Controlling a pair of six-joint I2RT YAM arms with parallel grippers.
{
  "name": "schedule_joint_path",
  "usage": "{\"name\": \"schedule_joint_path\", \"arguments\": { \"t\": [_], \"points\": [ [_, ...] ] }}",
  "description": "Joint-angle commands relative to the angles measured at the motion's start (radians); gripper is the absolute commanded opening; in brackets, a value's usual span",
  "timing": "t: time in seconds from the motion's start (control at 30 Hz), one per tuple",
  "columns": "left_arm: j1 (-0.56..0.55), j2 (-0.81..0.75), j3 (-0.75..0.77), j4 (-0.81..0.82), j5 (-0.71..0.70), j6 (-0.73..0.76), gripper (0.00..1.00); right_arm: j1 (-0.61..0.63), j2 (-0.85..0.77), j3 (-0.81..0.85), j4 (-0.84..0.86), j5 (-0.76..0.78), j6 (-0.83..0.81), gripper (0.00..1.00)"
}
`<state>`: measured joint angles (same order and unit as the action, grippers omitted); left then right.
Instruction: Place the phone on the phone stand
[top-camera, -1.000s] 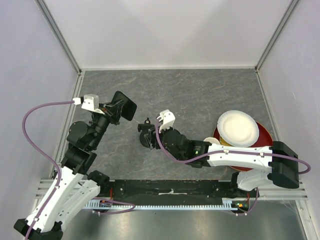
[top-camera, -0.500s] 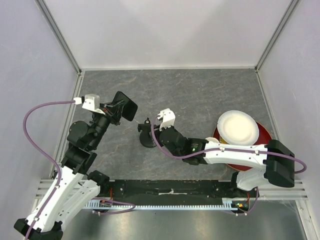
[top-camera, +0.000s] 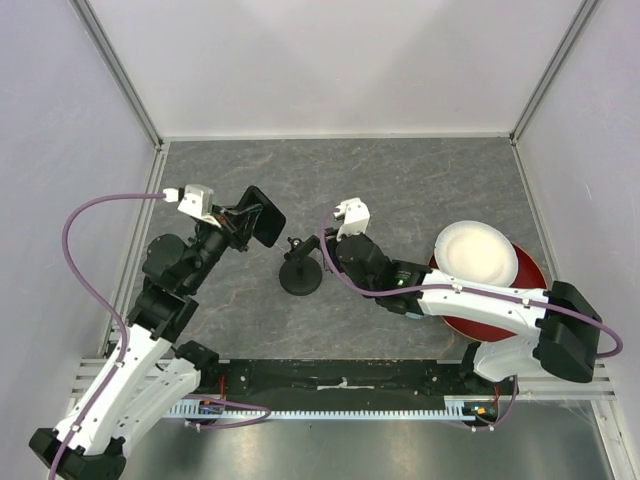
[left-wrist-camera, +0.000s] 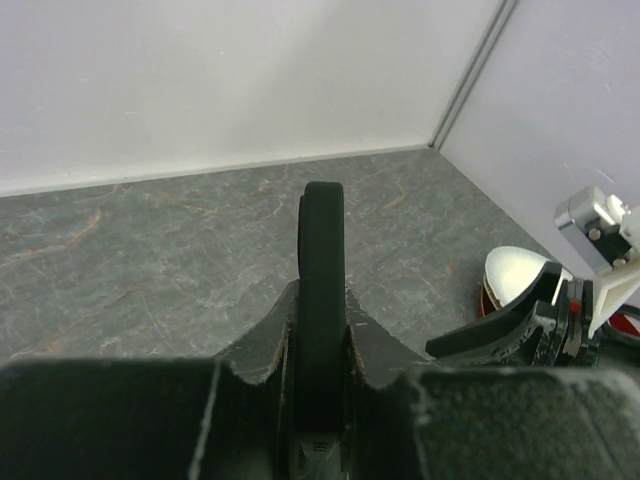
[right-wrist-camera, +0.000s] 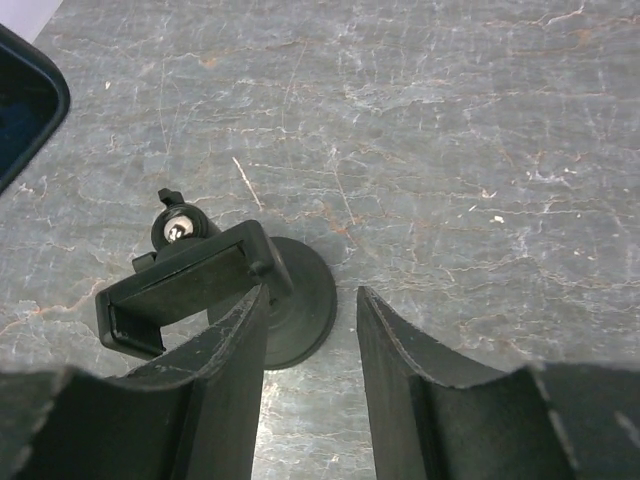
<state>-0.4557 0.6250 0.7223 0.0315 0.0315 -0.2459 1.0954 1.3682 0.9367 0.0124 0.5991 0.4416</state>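
My left gripper (top-camera: 243, 224) is shut on the black phone (top-camera: 264, 216) and holds it in the air left of the stand. In the left wrist view the phone (left-wrist-camera: 322, 300) stands on edge between the fingers. The phone stand (top-camera: 300, 271) stands on the grey table, with a round base and a clamp head on top. My right gripper (top-camera: 327, 249) is open and empty, just right of the stand. In the right wrist view the stand's clamp head (right-wrist-camera: 183, 285) and disc base (right-wrist-camera: 296, 312) lie by the left finger (right-wrist-camera: 215, 385). A corner of the phone (right-wrist-camera: 22, 110) shows at top left.
A white plate (top-camera: 476, 255) lies on stacked red and yellow dishes (top-camera: 528, 275) at the right. A metal frame and white walls close the table on three sides. The dishes also show at the right of the left wrist view (left-wrist-camera: 515, 280).
My right gripper closed partway and drew back to the right. My left gripper moved the phone right, closer to the stand.
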Motion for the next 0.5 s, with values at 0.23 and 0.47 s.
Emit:
{"name": "schedule_joint_path", "arguments": {
  "t": [0.23,0.47],
  "points": [
    [-0.001,0.152,0.115,0.088,0.428,-0.013,0.02,-0.048,-0.153,-0.065,0.001,-0.255,-0.192,0.41],
    [-0.001,0.176,0.166,0.040,0.438,-0.044,0.02,-0.066,-0.195,-0.121,0.030,-0.467,-0.228,0.42]
  ]
}}
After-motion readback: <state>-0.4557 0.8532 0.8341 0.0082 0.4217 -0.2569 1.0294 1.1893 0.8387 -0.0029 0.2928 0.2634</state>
